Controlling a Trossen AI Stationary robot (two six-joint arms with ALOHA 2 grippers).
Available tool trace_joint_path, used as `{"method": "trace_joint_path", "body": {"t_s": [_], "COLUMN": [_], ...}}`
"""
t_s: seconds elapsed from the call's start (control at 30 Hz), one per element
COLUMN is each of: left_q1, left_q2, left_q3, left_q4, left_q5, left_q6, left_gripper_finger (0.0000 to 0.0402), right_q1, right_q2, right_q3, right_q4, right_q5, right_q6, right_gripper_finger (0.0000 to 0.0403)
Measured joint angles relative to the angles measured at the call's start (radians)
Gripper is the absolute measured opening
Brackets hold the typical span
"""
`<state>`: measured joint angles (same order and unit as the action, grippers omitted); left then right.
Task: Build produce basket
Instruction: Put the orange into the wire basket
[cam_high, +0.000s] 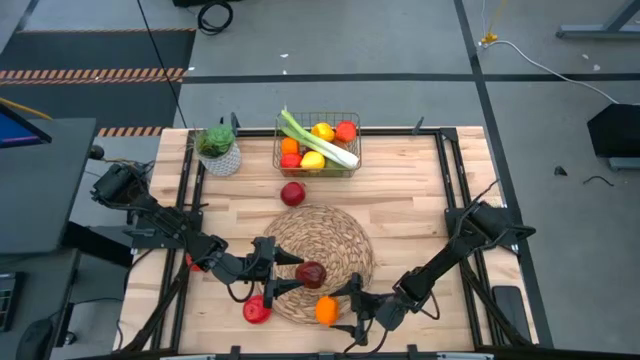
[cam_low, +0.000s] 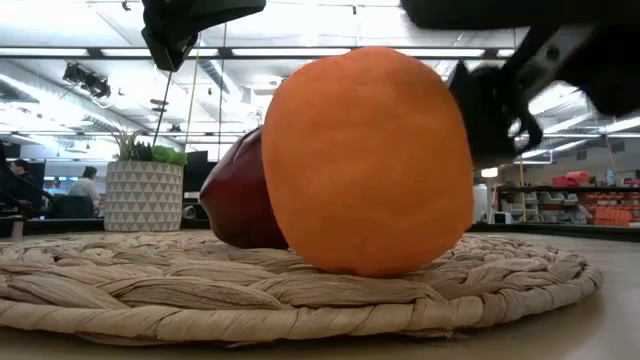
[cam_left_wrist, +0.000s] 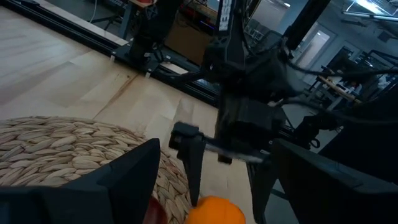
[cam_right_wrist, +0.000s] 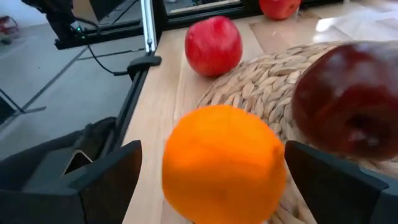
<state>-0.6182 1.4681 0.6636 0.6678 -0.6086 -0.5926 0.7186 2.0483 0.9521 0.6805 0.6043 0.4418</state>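
The wire basket (cam_high: 317, 145) stands at the table's far edge with a leek (cam_high: 318, 140), lemons and oranges in it. A dark red apple (cam_high: 311, 274) lies on the round woven mat (cam_high: 318, 258). An orange (cam_high: 327, 310) sits on the mat's near rim. My left gripper (cam_high: 283, 272) is open, just left of the dark apple (cam_right_wrist: 351, 102). My right gripper (cam_right_wrist: 212, 149) is open, with the orange (cam_right_wrist: 221, 165) just ahead, between its fingers; I see no touch.
A bright red apple (cam_high: 293, 193) lies on the bare wood between basket and mat. Another red apple (cam_high: 256, 309) lies left of the mat near the front edge. A white pot with a green plant (cam_high: 218, 150) stands left of the basket.
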Motion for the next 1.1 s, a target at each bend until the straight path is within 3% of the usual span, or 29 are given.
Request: {"method": "trace_joint_path", "body": {"t_s": [0.53, 0.9, 1.1], "left_q1": [-0.003, -0.003, 0.005], "left_q2": [0.0, 0.0, 0.0], "left_q3": [0.0, 0.0, 0.0], "left_q4": [-0.007, -0.007, 0.052], "left_q5": [0.0, 0.0, 0.001], "left_q6": [-0.006, 0.044, 0.084], "left_gripper_finger": [0.0314, 0.0314, 0.0314], "right_q1": [-0.054, -0.051, -0.045], "right_q2": [0.209, 0.11, 0.002], "right_q3": [0.18, 0.178, 0.178], "right_q4": [-0.029, -0.165, -0.335], "right_q5": [-0.058, -0.053, -0.042], "right_q6": [-0.053, -0.075, -0.093], "right_gripper_finger": [0.0397, 0.0321, 0.0321]}}
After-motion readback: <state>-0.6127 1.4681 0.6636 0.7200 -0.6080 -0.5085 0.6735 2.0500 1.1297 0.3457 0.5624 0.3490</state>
